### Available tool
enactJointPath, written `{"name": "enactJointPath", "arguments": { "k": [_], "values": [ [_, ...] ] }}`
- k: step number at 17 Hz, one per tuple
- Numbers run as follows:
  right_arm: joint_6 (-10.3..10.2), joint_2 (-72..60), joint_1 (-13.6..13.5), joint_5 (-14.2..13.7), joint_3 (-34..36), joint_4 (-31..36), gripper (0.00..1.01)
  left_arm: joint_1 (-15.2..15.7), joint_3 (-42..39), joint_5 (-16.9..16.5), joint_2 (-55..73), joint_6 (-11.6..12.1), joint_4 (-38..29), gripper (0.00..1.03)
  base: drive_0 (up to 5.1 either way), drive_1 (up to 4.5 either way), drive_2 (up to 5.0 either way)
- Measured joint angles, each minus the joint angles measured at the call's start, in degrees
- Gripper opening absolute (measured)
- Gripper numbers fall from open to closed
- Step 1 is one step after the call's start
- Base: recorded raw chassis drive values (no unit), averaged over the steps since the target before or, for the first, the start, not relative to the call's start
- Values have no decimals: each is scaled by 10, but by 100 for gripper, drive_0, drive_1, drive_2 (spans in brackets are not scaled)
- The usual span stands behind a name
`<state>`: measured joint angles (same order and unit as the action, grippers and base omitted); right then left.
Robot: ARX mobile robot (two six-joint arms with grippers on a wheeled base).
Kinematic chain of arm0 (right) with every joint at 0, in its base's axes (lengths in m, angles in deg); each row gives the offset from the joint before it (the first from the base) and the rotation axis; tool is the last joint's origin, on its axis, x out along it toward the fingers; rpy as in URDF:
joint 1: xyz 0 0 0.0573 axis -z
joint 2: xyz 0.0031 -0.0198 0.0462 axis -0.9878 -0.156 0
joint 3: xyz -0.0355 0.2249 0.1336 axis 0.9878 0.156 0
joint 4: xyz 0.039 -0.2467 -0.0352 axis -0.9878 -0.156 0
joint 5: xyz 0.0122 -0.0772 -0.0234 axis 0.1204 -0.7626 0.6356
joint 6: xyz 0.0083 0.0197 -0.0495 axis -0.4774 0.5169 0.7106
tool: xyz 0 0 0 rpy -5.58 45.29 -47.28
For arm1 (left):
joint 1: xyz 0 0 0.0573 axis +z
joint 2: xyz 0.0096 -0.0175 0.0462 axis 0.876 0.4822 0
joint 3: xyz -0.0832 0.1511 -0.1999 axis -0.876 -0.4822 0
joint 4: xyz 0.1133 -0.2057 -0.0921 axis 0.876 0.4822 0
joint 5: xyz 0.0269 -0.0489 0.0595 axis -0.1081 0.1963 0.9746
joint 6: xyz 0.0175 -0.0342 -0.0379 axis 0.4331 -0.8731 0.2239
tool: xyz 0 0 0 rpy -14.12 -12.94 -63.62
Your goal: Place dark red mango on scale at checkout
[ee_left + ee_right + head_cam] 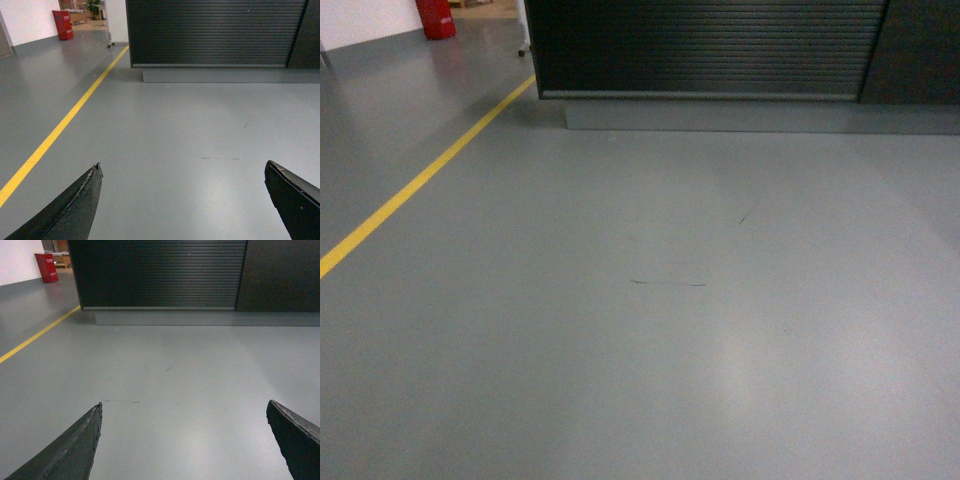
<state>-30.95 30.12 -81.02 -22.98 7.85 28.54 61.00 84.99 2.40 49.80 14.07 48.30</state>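
Grey floor (640,350) w/ yellow line (415,185); checkout (710,50) stands on it.
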Motion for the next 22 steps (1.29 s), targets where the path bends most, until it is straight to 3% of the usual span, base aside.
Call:
{"name": "enactJointPath", "arguments": {
  "k": [22],
  "values": [
    [0,0,0,0,0,0,98,0,0,0,0,0,0,98,0,0,0]
  ]
}}
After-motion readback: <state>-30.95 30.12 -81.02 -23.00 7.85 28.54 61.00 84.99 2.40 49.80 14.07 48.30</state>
